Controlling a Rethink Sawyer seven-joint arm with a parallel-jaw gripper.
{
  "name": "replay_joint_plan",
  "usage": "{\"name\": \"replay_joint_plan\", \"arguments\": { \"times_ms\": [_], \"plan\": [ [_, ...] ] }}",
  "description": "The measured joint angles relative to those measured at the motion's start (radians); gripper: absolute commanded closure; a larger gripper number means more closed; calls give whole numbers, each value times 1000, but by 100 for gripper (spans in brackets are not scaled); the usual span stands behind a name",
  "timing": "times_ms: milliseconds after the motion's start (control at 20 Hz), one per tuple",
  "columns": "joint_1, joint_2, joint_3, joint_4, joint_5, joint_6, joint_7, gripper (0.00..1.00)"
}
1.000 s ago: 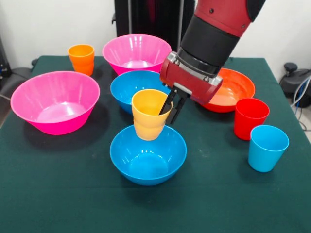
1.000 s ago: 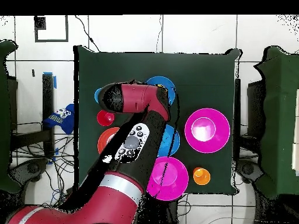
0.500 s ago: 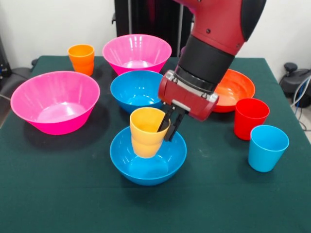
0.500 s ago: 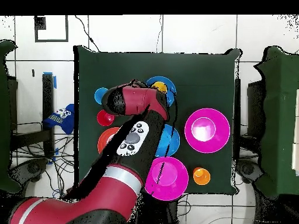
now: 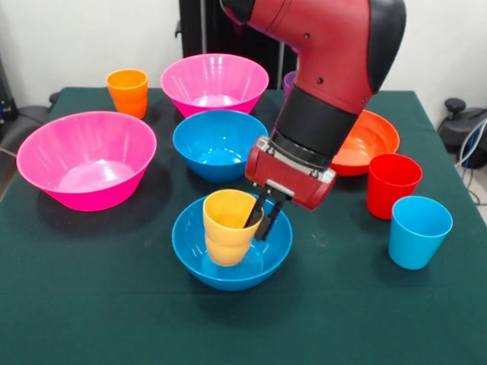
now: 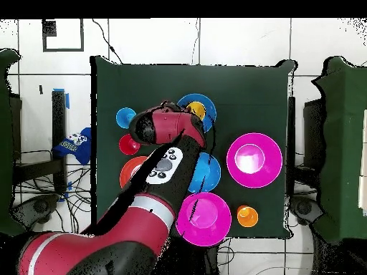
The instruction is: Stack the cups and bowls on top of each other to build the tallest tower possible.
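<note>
I am clamping my gripper (image 5: 260,218) on the yellow cup's (image 5: 228,226) rim, seating it in the near blue bowl (image 5: 231,262), so the tower is barely 2 pieces with the other 8 unstacked.

A dark green table (image 5: 91,304) carries everything. Standing directly on it are two pink bowls (image 5: 86,158), one at the front view's left and one further back, two blue bowls (image 5: 217,142), one behind the other near the middle, and an orange-red bowl (image 5: 369,137) to the right. An orange cup (image 5: 128,91) stands at the back left corner, with a red cup (image 5: 391,184) and a light blue cup (image 5: 418,230) close together at the right.
</note>
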Motion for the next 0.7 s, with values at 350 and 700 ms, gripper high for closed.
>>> {"name": "replay_joint_plan", "arguments": {
  "times_ms": [350,700],
  "plan": [
    [-47,8,71,-2,2,-1,0,100],
    [-82,-8,104,-2,2,-1,0,100]
  ]
}}
